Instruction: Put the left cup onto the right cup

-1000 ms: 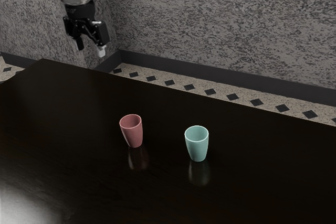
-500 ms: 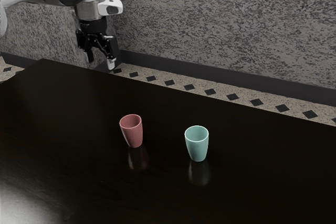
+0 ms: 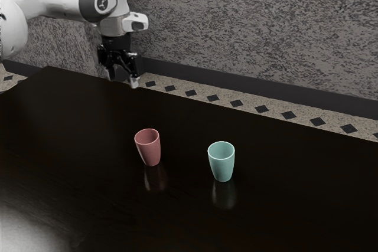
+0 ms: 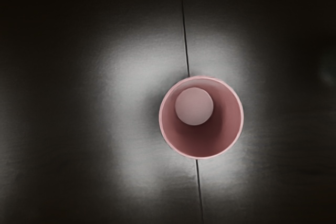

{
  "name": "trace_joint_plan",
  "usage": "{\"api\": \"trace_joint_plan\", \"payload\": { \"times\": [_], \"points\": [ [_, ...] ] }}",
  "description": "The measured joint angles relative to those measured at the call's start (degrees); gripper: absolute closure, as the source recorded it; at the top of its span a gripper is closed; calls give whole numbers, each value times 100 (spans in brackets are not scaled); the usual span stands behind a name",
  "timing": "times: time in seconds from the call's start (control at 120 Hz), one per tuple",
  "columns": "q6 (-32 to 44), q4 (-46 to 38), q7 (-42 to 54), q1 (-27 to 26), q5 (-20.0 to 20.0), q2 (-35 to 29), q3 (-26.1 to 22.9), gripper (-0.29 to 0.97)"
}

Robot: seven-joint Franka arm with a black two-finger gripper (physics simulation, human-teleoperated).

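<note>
Above the pink cup (image 4: 201, 117), stood upright on the table (image 3: 71, 146) near the teal cup (image 3: 221, 161), the gripper (image 3: 123, 76) is held open and empty; approach judged underway, centring and descent to straddle its rim needed next.

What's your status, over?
Gripper open, empty, well above cups. Pink cup upright, untouched, not yet centred under gripper. Teal cup upright, apart. Nothing in the way.

scene dim | table (image 3: 283, 205) glossy, reflective | pale glare around pink cup (image 4: 201, 116)

Dark glossy table (image 3: 283, 205), speckled wall (image 3: 266, 22)
</note>
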Motion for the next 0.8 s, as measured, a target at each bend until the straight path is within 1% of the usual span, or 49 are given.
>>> {"api": "trace_joint_plan", "payload": {
  "times": [0.542, 0.8],
  "points": [
    [484, -372, -68, -71, -77, 22, 19, 2],
    [681, -565, -131, -253, -84, 20, 27, 2]
  ]
}}
